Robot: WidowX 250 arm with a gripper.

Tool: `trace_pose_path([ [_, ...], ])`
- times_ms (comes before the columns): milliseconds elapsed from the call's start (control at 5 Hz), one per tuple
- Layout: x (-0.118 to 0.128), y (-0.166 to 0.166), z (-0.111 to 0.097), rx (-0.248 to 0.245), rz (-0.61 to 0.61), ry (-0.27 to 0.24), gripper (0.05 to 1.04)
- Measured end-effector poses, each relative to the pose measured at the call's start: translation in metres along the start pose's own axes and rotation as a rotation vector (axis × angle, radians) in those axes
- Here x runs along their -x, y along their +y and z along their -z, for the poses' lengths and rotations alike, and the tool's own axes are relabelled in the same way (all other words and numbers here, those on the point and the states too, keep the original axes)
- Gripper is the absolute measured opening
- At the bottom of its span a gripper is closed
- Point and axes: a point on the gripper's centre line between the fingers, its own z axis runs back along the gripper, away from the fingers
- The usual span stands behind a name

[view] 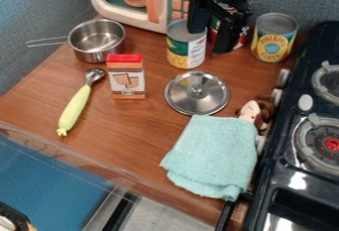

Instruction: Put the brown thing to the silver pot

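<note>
The gripper (210, 39) hangs open at the top, right of centre, over the cans, its two fingers apart. A small brown-and-orange box with a red lid (126, 77) stands upright left of centre, to the left of and below the gripper. Just behind and left of it stands the silver pot (97, 40), uncovered, its wire handle pointing left. A brown-haired toy figure (257, 112) lies at the right by the stove, partly covered by a cloth.
Several cans, among them a corn can (186, 45) and a pineapple can (273, 37), stand near the gripper. A silver lid (197, 93), a green-handled scoop (76, 104) and a teal cloth (215, 156) lie on the wooden counter (126, 141). A toy microwave (156, 2) stands behind; the stove (285, 173) is at right.
</note>
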Motion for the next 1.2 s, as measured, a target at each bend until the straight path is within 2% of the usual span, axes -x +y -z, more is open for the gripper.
trace_pose_path([
  [200,0.000,-0.003,0.019,0.020,0.004,0.048,1.001],
  [800,-0.015,-0.018,0.033,0.041,0.000,0.003,1.001],
  [1000,-0.027,-0.036,0.045,0.057,0.025,0.010,1.001],
  [1200,-0.039,-0.049,0.050,0.054,0.051,-0.007,1.001],
])
